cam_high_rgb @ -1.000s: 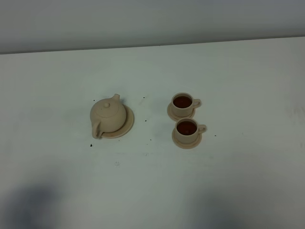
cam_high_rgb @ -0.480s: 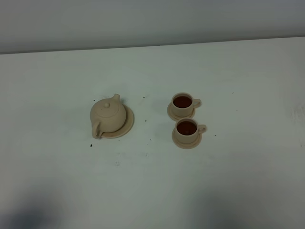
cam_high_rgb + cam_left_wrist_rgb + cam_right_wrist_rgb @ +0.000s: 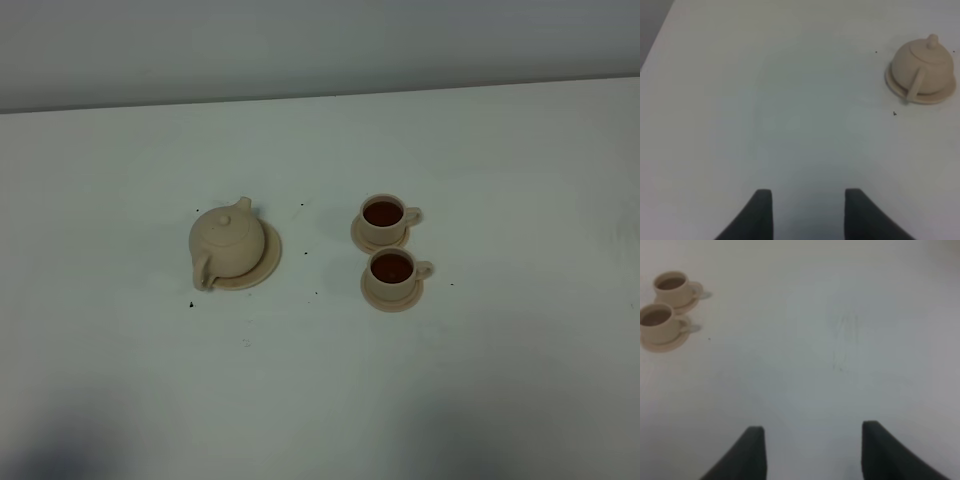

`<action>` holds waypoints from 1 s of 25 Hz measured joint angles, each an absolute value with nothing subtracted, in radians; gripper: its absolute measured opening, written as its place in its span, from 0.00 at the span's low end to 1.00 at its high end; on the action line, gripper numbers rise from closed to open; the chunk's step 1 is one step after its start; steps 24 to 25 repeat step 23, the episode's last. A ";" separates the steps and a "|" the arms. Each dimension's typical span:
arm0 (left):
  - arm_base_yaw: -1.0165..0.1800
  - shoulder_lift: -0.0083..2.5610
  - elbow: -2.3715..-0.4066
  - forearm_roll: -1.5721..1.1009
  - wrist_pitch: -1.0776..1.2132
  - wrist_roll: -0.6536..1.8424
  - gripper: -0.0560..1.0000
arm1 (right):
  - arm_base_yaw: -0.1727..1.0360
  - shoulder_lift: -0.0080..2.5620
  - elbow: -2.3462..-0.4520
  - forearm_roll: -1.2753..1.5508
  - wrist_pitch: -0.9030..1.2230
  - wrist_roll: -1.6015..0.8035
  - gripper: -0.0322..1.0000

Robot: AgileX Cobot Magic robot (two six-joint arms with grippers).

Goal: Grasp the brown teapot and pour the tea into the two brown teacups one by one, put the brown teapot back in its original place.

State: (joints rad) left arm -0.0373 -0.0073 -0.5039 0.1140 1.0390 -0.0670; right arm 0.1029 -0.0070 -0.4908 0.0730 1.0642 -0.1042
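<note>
The brown teapot (image 3: 227, 241) sits upright, lid on, on its wide saucer plate (image 3: 269, 258) left of centre, its handle toward the front. To its right stand the two brown teacups, the far one (image 3: 384, 219) and the near one (image 3: 393, 271), each on a small saucer and holding dark tea. Neither gripper shows in the high view. In the left wrist view my left gripper (image 3: 807, 194) is open over bare table, well short of the teapot (image 3: 923, 64). My right gripper (image 3: 812, 430) is open and holds nothing, well away from the cups (image 3: 671, 287) (image 3: 658, 323).
The white table (image 3: 500, 150) runs back to a grey wall (image 3: 320, 40). A few dark specks (image 3: 191, 304) lie around the teapot's plate. A faint scuff (image 3: 842, 342) marks the table in the right wrist view.
The teapot and cups have not moved. The soft shadows near the front of the table have slid toward the front edge and faded.
</note>
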 joint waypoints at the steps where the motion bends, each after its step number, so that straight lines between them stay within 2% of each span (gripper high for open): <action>1: -0.025 -0.007 -0.504 0.117 1.039 -0.070 0.42 | 0.103 -0.007 -0.491 0.073 1.064 -0.104 0.47; 5: 0.020 -0.007 -0.504 0.120 1.039 -0.067 0.42 | 0.103 -0.007 -0.491 0.073 1.064 -0.104 0.47; 25: 0.024 -0.007 -0.503 0.098 1.039 0.000 0.42 | 0.103 -0.007 -0.491 0.073 1.064 -0.104 0.47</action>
